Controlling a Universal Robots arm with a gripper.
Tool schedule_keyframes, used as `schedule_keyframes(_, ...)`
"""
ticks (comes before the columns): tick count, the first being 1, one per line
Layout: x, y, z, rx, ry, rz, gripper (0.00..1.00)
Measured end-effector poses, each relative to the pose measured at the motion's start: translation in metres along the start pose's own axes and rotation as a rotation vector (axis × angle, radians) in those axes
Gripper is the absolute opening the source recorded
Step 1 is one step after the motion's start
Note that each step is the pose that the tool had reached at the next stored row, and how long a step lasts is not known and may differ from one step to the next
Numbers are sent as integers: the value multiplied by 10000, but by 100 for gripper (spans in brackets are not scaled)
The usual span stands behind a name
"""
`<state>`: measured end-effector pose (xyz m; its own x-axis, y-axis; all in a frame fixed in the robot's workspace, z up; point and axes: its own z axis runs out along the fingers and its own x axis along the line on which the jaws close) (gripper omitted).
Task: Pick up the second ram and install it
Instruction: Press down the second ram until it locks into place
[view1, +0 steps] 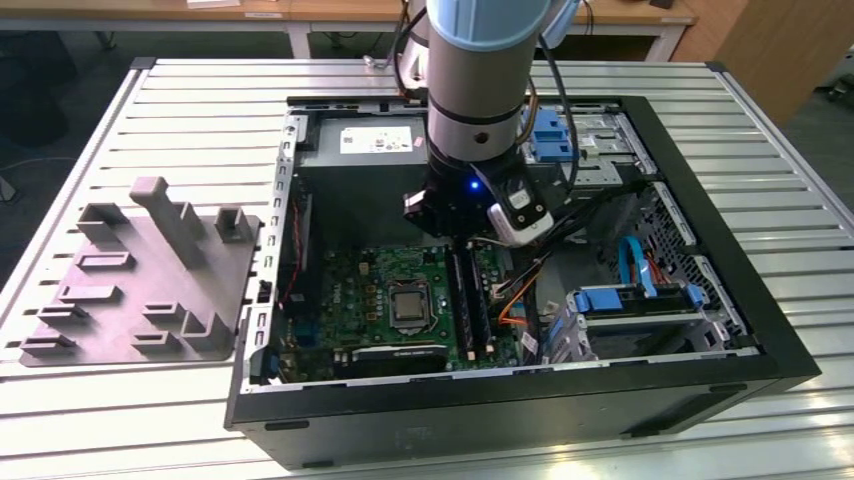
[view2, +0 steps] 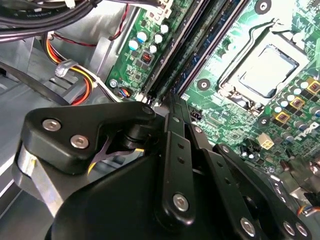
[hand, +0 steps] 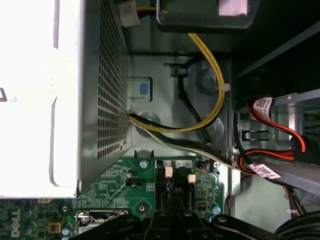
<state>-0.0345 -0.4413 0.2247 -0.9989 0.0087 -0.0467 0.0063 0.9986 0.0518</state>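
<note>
The second ram (view1: 462, 295) is a long dark stick lying along the motherboard slots, just to the exterior view's right of the processor socket (view1: 404, 303). In the second wrist view the second ram (view2: 210, 45) runs away from my fingertips beside another dark strip. My gripper (view1: 458, 238) is lowered into the open computer case at the stick's end nearest the power supply. Its black fingers (view2: 172, 125) are drawn together, and the gripper (view2: 171, 102) tips rest at that end of the stick. The gripper (hand: 170, 210) also sits above the board's edge in the first wrist view.
A grey plastic tray (view1: 147, 280) with upright posts lies at the exterior view's left of the case. The grey power supply (view1: 367, 140) fills the case's back. Blue drive cages (view1: 634, 300) and loose cables (hand: 210, 110) crowd the exterior view's right. Case walls (view1: 534, 395) surround the board.
</note>
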Motion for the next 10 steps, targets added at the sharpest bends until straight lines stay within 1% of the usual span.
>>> schedule_keyframes(3, 1, 0, 23, -1, 0, 0, 10)
schedule_keyframes(6, 1, 0, 24, 2, 0, 0, 10)
schedule_keyframes(10, 3, -1, 48, 3, 1, 0, 10)
